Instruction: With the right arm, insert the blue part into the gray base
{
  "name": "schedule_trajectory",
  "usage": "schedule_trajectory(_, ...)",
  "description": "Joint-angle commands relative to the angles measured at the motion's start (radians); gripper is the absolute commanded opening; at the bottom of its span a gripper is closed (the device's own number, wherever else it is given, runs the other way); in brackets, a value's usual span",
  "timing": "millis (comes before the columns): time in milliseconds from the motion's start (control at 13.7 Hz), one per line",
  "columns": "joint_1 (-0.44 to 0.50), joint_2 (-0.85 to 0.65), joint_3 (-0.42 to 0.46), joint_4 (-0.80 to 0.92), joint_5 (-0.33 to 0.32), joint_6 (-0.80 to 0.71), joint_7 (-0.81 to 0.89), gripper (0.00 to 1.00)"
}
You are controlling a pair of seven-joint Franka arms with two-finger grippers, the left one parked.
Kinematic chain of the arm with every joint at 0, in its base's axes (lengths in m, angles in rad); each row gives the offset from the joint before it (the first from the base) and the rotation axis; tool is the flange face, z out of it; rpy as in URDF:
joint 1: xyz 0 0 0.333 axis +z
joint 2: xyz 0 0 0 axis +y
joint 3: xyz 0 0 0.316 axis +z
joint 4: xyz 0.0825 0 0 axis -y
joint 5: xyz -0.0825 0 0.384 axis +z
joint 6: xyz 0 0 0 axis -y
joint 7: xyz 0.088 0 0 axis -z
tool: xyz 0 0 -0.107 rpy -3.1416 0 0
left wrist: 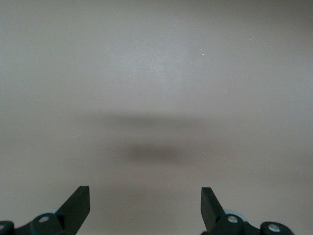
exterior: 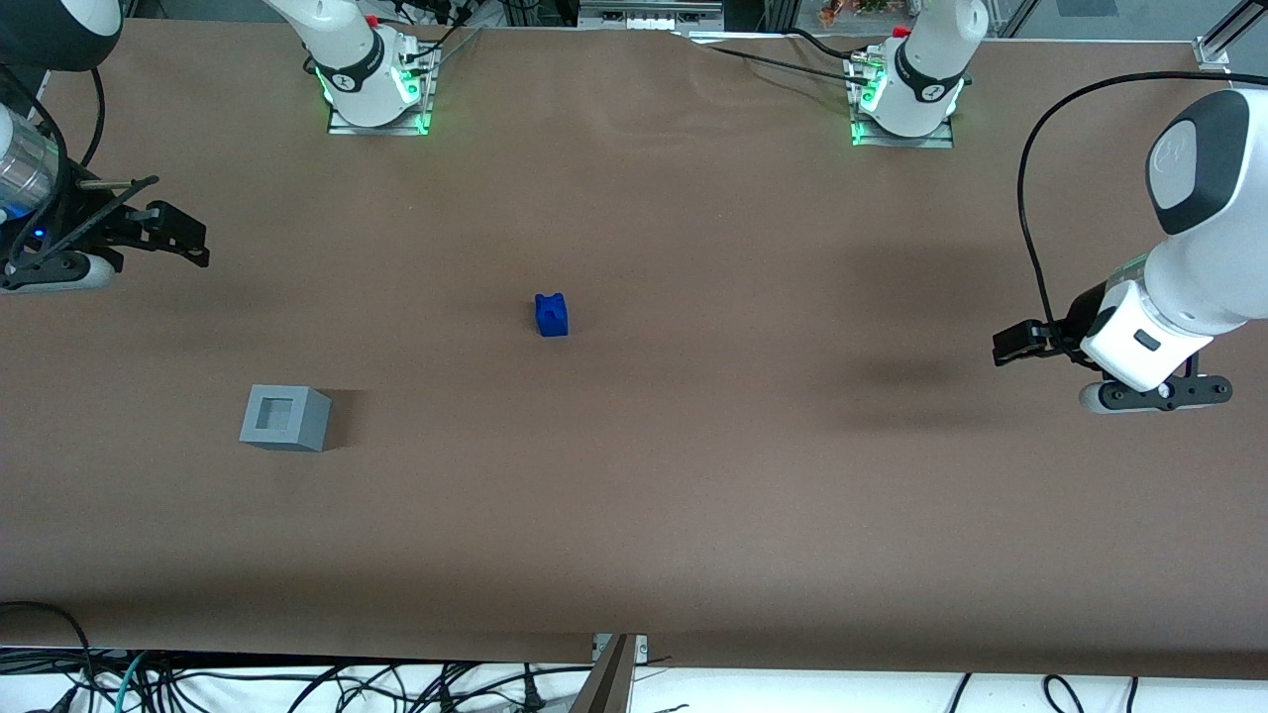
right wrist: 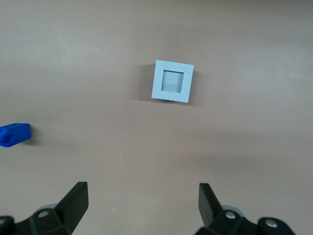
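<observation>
Your right arm (exterior: 30, 168) hung raised over the working arm's end of the counter (exterior: 693, 495), wrist tipped so its tool (right wrist: 143, 203) faced down at the surface. The tool's fingers (right wrist: 76, 200) stood wide apart and held nothing. The gray base (exterior: 284, 417) sat on the counter below the tool and nearer the front camera, recess upward. The blue part (exterior: 552, 315) stood well apart from the tool, toward the counter's middle. You had no readable writing on either piece.

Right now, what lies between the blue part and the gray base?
Only bare brown table between blue part and gray base, per front view; the gripper hangs apart, jaws open.
</observation>
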Motion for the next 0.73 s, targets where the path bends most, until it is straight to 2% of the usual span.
schedule_trajectory(0,0.036,-0.015,0.009,0.0,0.0,-0.039,0.011,1.0)
schedule_trajectory(146,0.083,-0.005,0.01,-0.008,0.005,-0.053,0.017,1.0)
schedule_trajectory(364,0.155,0.061,0.078,-0.015,0.023,-0.082,0.018,1.0)
schedule_trajectory(510,0.224,0.121,0.087,-0.023,0.043,-0.07,0.028,1.0)
schedule_trajectory(655,0.309,0.173,0.086,-0.032,0.06,0.0,0.194,1.0)
